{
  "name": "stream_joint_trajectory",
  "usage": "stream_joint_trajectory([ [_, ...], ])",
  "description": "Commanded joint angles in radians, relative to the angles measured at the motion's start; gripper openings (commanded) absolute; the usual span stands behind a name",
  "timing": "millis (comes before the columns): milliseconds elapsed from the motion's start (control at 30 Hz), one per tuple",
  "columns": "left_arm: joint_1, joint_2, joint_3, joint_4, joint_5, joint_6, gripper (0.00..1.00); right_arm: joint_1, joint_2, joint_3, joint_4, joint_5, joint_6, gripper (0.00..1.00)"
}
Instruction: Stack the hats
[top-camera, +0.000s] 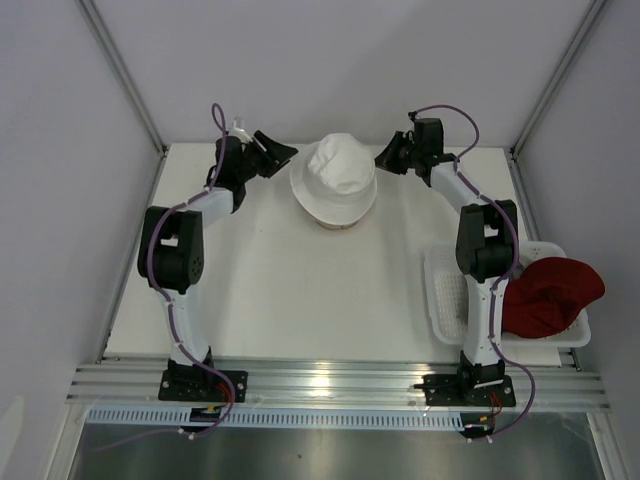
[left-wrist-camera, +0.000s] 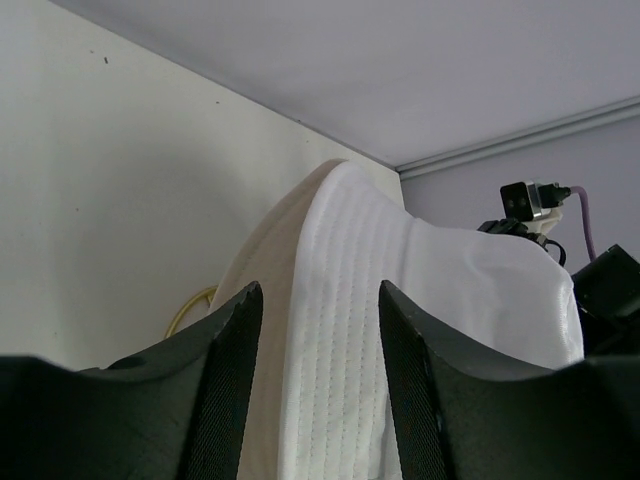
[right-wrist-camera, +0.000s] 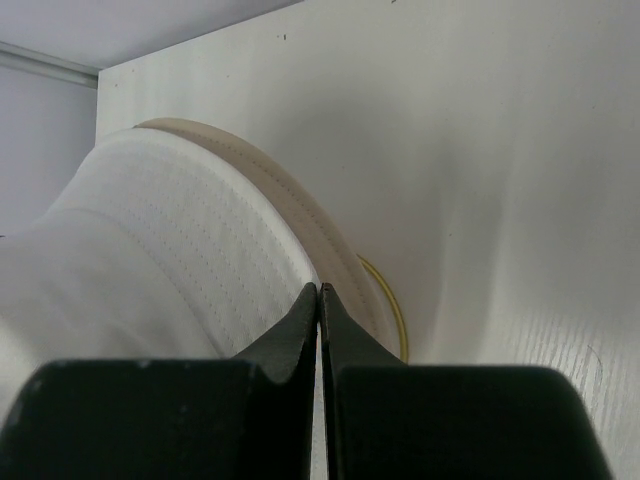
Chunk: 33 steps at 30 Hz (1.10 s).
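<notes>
At far centre, white hat (top-camera: 337, 178) looks soft, light; pinch the brim, crown will likely collapse. Left gripper (left-wrist-camera: 320, 300) spread open, right gripper (right-wrist-camera: 318, 292) clenched on the white hat's brim

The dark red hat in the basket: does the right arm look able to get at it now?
Probably yes. The dark red hat lies uncovered in the white basket, close beside the right arm's base. The right gripper is shut on the white hat, so it must fold back and open.
</notes>
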Motion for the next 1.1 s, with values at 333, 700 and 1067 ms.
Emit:
stream_joint_trajectory([
  [333, -0.023, 0.061, 0.08, 0.011, 0.043, -0.027, 0.45, 0.018, 0.018, 0.068, 0.004, 0.029, -0.01, 0.0],
  [700, -0.031, 0.066, 0.088, -0.087, -0.021, -0.047, 0.01, 0.02, 0.018, 0.06, -0.008, 0.057, -0.008, 0.0],
  [1067, -0.077, 0.038, -0.046, -0.19, -0.182, 0.091, 0.01, 0.02, -0.034, -0.013, 0.018, 0.069, 0.007, 0.0],
])
